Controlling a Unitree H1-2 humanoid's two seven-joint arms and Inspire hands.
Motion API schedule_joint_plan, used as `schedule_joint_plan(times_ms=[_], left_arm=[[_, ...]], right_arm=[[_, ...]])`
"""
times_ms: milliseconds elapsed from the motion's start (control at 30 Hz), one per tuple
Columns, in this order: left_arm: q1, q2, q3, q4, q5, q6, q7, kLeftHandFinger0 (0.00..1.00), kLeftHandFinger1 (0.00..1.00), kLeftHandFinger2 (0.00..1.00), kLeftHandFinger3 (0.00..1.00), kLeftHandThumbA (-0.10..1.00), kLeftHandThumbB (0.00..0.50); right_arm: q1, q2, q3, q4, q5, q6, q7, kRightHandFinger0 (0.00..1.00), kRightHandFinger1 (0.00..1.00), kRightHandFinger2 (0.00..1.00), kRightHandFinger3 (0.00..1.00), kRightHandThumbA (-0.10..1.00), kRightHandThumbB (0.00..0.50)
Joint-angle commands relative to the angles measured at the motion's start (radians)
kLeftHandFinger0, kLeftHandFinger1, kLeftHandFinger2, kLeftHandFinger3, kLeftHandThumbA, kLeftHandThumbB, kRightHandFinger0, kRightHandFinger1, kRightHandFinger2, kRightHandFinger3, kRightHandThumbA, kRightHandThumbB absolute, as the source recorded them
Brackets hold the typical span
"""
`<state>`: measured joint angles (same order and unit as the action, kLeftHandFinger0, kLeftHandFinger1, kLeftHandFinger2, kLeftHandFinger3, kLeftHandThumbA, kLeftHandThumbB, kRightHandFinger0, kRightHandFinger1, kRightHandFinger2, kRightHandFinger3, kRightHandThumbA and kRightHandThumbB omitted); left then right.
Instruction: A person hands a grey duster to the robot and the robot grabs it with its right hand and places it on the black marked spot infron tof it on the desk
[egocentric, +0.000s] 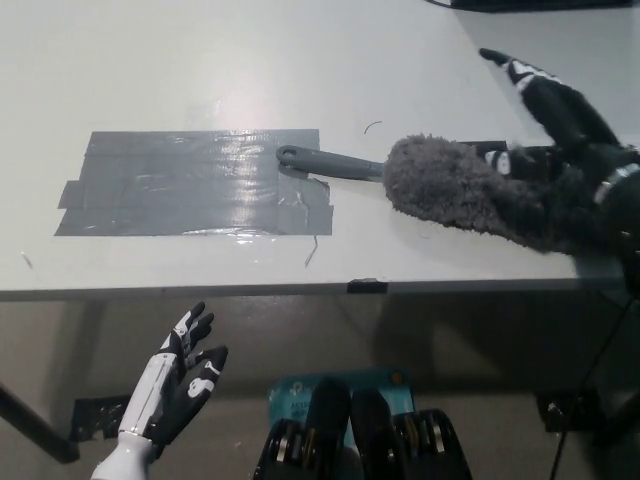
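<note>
The grey duster lies on the white desk (150, 60). Its fluffy head (470, 192) covers the small black marked spot, which is hidden. Its grey handle (328, 163) points left, the tip resting on the edge of a large grey tape patch (190, 182). My black right hand (558, 108) hovers just behind and right of the duster head, open with fingers stretched away from me; a thumb lies close to the fluff. My white left hand (178, 382) rests open below the desk's front edge at lower left.
The desk's front edge (300, 290) runs across the middle of the picture. On the floor below are a blue packet (340, 385) and a dark bracket (98, 415). A dark object (540, 4) sits at the far top edge.
</note>
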<state>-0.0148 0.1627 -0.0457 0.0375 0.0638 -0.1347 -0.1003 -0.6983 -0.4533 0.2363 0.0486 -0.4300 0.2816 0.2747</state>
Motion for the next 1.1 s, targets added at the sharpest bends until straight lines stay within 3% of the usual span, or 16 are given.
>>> schedule_joint_plan(times_ms=[0, 67, 100, 167, 233, 267, 367, 433, 533, 633, 700, 800, 833, 1067], left_arm=[[-0.052, 0.036, 0.000, -0.015, -0.007, -0.013, -0.032, 0.88, 1.00, 1.00, 1.00, 0.68, 0.074], [-0.053, 0.036, 0.000, -0.013, -0.009, -0.013, -0.032, 0.88, 1.00, 1.00, 1.00, 0.68, 0.071], [-0.052, 0.035, 0.001, -0.012, -0.010, -0.013, -0.031, 0.88, 1.00, 1.00, 1.00, 0.68, 0.072], [-0.044, 0.033, -0.001, -0.013, -0.011, -0.014, -0.032, 0.88, 1.00, 1.00, 1.00, 0.68, 0.071], [-0.033, 0.032, -0.003, -0.014, -0.012, -0.015, -0.034, 0.89, 1.00, 1.00, 1.00, 0.67, 0.070], [-0.031, 0.030, -0.003, -0.011, -0.012, -0.018, -0.033, 0.89, 1.00, 1.00, 1.00, 0.68, 0.082], [-0.016, 0.029, -0.003, -0.013, -0.014, -0.025, -0.031, 0.90, 1.00, 1.00, 1.00, 0.75, 0.093], [-0.003, 0.027, -0.006, -0.019, -0.011, -0.021, -0.031, 0.90, 1.00, 1.00, 1.00, 0.78, 0.095], [0.017, 0.021, -0.014, -0.019, -0.007, -0.034, -0.031, 0.90, 1.00, 1.00, 1.00, 0.82, 0.115], [0.051, 0.006, -0.021, -0.026, -0.010, -0.042, -0.025, 0.92, 1.00, 1.00, 1.00, 0.85, 0.124], [0.067, 0.013, -0.018, -0.038, -0.008, -0.046, -0.023, 0.93, 1.00, 1.00, 1.00, 0.90, 0.134], [0.070, 0.009, -0.021, -0.045, -0.013, -0.041, -0.025, 0.94, 1.00, 1.00, 1.00, 0.91, 0.144], [0.074, 0.005, -0.024, -0.050, -0.006, -0.035, -0.023, 0.95, 1.00, 1.00, 1.00, 0.94, 0.162], [0.091, 0.010, -0.023, -0.058, -0.007, -0.039, -0.020, 1.00, 1.00, 1.00, 1.00, 0.94, 0.171]], right_arm=[[0.034, -0.277, -0.376, -0.874, 0.869, 0.188, 0.000, 1.00, 1.00, 1.00, 1.00, 0.67, 0.500], [0.102, -0.212, -0.398, -0.924, 0.762, 0.188, -0.018, 1.00, 1.00, 1.00, 1.00, 0.62, 0.471], [0.154, -0.185, -0.382, -0.948, 0.700, 0.188, -0.042, 1.00, 1.00, 1.00, 1.00, 0.70, 0.498], [0.239, -0.123, -0.363, -0.972, 0.623, 0.188, -0.056, 1.00, 1.00, 1.00, 1.00, 0.74, 0.490], [0.332, -0.047, -0.341, -0.970, 0.573, 0.169, -0.054, 1.00, 1.00, 1.00, 1.00, 0.80, 0.429], [0.388, -0.011, -0.317, -0.946, 0.526, 0.123, -0.056, 1.00, 1.00, 1.00, 1.00, 0.84, 0.395], [0.504, 0.083, -0.244, -0.810, 0.407, -0.021, -0.085, 1.00, 1.00, 1.00, 1.00, 0.89, 0.392], [0.556, 0.161, -0.215, -0.654, 0.420, -0.120, -0.097, 1.00, 1.00, 1.00, 1.00, 0.83, 0.388], [0.610, 0.271, -0.207, -0.370, 0.421, -0.272, -0.114, 1.00, 1.00, 1.00, 1.00, 0.77, 0.332], [0.640, 0.316, -0.212, -0.229, 0.384, -0.329, -0.121, 1.00, 1.00, 1.00, 1.00, 0.85, 0.282], [0.657, 0.326, -0.195, -0.146, 0.361, -0.356, -0.111, 1.00, 1.00, 1.00, 1.00, 1.00, 0.260], [0.675, 0.324, -0.200, -0.147, 0.404, -0.332, -0.067, 1.00, 1.00, 1.00, 1.00, 1.00, 0.281], [0.682, 0.324, -0.200, -0.149, 0.414, -0.347, -0.058, 1.00, 1.00, 1.00, 1.00, 1.00, 0.251], [0.698, 0.328, -0.184, -0.140, 0.411, -0.383, -0.056, 1.00, 1.00, 1.00, 1.00, 1.00, 0.269]])
